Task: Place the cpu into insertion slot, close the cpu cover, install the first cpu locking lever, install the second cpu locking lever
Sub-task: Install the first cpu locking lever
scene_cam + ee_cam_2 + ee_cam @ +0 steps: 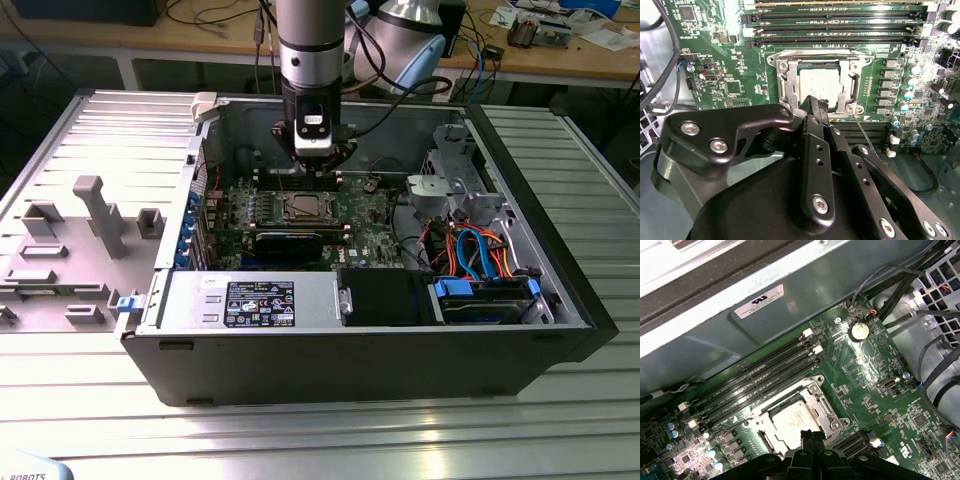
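The cpu (821,86) lies flat in the insertion slot (790,67) on the green motherboard, its silver-grey top showing. The cpu cover (786,85) is down, its silver frame around the chip; the cpu (792,422) and cpu cover (822,407) look the same in the first wrist view. A thin wire locking lever (862,131) sticks out from one corner of the socket. My gripper (816,104) hangs just above the socket's edge with its black fingers together and nothing between them. In the exterior view the gripper (318,172) sits just behind the socket (305,207).
Long black memory slots (835,36) run beside the socket. The open case (330,350) holds a power supply (250,302) in front, a drive cage with orange and blue cables (480,260) on the exterior view's right, and loose black cables (925,380).
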`<state>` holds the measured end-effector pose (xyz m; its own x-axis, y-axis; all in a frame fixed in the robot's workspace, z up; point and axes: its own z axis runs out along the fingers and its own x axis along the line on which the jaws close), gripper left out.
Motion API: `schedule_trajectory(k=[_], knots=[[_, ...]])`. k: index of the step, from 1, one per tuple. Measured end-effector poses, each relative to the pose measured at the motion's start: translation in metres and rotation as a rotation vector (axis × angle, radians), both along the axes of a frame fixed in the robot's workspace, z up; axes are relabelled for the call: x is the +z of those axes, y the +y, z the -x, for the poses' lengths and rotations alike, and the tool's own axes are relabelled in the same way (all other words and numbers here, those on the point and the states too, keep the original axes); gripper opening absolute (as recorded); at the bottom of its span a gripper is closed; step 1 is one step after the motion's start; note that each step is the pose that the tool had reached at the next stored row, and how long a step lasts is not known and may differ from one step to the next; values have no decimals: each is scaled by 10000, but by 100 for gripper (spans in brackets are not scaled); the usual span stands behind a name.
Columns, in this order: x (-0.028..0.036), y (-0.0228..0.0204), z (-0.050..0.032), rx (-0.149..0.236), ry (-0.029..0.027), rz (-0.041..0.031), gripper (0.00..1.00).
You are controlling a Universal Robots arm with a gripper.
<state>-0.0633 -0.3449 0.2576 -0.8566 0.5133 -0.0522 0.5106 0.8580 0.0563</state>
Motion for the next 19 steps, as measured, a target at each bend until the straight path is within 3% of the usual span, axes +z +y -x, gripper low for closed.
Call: schedule_trajectory(k=[2, 5, 7, 19], knots=[[1, 0, 1, 98, -1, 2, 11], [1, 0, 0, 1258, -3, 1, 11], [1, 0, 1, 1639, -8, -11, 11], [1, 0, 44, 1725, -9, -12, 11]])
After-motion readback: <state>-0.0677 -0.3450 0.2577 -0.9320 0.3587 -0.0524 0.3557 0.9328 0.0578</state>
